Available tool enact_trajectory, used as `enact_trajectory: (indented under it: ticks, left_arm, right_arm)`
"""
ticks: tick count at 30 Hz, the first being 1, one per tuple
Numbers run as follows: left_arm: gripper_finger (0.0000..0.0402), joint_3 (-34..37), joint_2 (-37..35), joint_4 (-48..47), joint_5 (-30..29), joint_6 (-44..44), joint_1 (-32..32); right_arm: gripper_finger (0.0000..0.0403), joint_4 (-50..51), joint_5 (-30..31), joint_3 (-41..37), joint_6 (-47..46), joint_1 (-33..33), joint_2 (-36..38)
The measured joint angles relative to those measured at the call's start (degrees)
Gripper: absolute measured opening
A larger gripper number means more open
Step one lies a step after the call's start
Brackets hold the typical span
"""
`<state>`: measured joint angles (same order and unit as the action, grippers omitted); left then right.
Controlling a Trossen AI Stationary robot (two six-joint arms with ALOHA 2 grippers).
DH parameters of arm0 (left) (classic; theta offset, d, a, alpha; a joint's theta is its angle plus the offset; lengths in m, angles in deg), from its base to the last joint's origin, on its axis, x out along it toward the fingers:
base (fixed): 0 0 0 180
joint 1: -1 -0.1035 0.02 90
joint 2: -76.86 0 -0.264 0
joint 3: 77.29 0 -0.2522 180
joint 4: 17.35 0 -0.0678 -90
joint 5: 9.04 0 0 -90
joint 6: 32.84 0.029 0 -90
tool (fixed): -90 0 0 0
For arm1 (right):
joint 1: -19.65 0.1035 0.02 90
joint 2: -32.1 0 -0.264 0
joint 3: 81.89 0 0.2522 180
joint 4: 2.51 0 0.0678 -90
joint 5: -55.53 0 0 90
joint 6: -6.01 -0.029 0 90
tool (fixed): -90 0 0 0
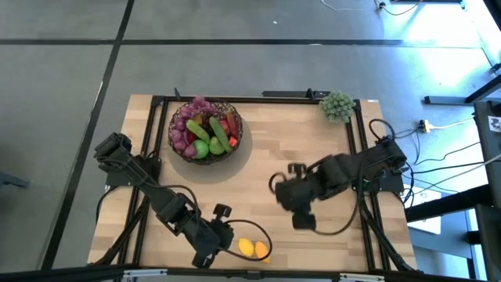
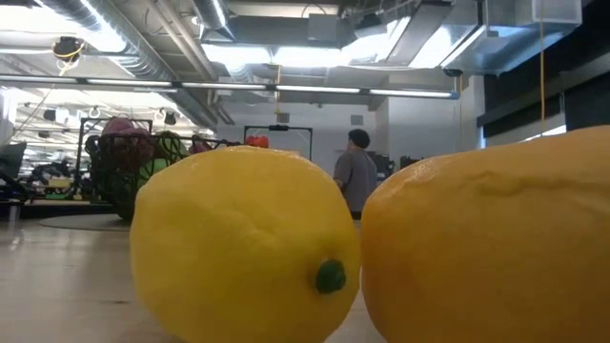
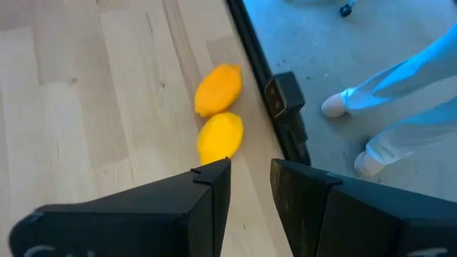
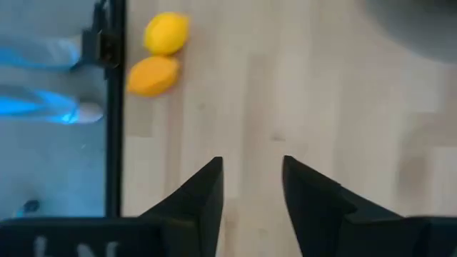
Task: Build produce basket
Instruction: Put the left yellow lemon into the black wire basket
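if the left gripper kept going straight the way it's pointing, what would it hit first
Most likely the yellow lemon, which lies just ahead of the left gripper; its open jaws hold nothing. The orange fruit touches the lemon just beyond. Depth is hard to judge.

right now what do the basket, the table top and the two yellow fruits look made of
Basket: dark wire mesh, see-through, likely metal.
Table top: pale wood planks with visible grain and a matte finish.
Lemon and orange-yellow fruit: smooth, slightly dimpled skin with a soft sheen, probably moulded plastic or foam.

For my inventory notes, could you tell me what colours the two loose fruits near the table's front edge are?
One lemon is bright yellow, the other fruit orange-yellow; the left wrist view shows this best.
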<state>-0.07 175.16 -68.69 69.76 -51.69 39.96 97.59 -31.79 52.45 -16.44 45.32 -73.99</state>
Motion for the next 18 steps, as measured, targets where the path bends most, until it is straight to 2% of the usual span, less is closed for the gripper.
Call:
enact_trajectory:
  ticks: [3, 8, 11, 18]
  left_arm:
    - [0.0090, 0.00, 0.00, -1.18, 0.03, -0.02, 0.26]
    - [0.0090, 0.00, 0.00, -1.56, 0.11, -0.02, 0.64]
    - [0.0090, 0.00, 0.00, -1.94, 0.46, -0.02, 0.92]
    - [0.0090, 0.00, 0.00, -1.97, 0.66, 0.00, 0.94]
  right_arm:
    - [0.0136, -4.60, -4.52, -6.36, -1.03, 0.48, -0.11]
    - [0.0136, -14.45, -6.22, -16.12, -4.35, 1.98, -0.11]
    - [0.0136, -20.42, -10.07, -20.62, -6.99, 2.59, -0.11]
    - [0.0136, -22.16, -12.24, -24.47, -15.58, 1.97, -0.11]
